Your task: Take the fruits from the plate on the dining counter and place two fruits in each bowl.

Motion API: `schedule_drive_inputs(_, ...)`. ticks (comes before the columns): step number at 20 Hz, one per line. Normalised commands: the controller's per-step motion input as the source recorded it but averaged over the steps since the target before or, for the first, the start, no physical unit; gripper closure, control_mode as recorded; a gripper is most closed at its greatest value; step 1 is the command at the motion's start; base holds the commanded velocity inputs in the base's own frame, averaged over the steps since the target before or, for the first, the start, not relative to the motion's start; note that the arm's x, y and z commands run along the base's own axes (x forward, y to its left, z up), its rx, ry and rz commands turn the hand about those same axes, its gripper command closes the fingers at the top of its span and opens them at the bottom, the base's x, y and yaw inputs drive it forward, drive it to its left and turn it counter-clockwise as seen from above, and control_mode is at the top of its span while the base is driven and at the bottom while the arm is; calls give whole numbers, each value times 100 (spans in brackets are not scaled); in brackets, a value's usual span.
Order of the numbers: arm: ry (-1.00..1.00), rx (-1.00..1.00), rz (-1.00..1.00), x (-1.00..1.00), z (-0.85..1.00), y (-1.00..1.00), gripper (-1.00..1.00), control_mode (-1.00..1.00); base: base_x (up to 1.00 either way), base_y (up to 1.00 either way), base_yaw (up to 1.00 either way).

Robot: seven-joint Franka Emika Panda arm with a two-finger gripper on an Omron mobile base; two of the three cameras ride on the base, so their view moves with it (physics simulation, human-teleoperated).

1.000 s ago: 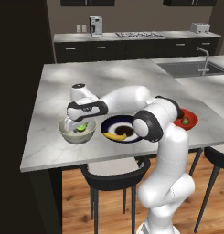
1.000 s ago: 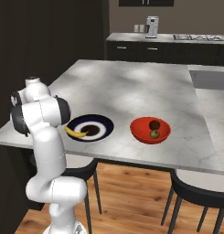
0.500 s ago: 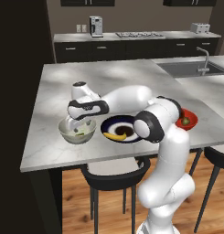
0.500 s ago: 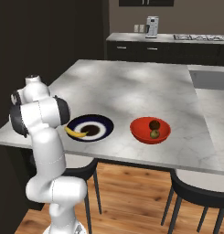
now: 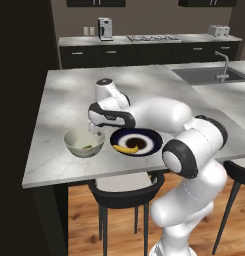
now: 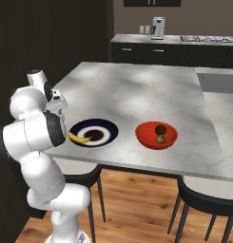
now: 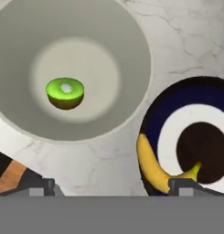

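Landmark: round flat plate (image 5: pixel 138 141) with navy rim, white ring and dark centre, near the front edge of the pale marbled counter (image 5: pixel 69 95).

Tool (image 7: pixel 111 185) hangs over the counter between plate and bowl, its two dark tips set wide apart at the frame's foot, nothing between them.

Yellow banana (image 7: pixel 155 167) lies on the plate, curved along the rim on the side toward the pale bowl.

Deep pale grey-white bowl (image 5: pixel 84 141) sits just beside the plate, apart from it. Inside, on the bottom: one green round fruit (image 7: pixel 65 93), cut face up, brown underside.

On the plate's other side, well apart: red bowl (image 6: pixel 156 135) holding a brownish-dark oval fruit (image 6: pixel 160 129) and a second, greenish-brown round fruit (image 6: pixel 160 139), touching.
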Motion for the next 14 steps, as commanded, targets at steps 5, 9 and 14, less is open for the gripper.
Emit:
schedule_drive_inputs(5, 0, 5, -1, -8, 0, -100, -100, -100, 0, 0, 0)
schedule_drive_inputs(9, 2, 23, -21, 18, -11, -86, -100, -100, 0, 0, 0)
schedule_drive_inputs(14, 1, 2, 1, 6, -40, -26, -100, -100, 0, 0, 0)
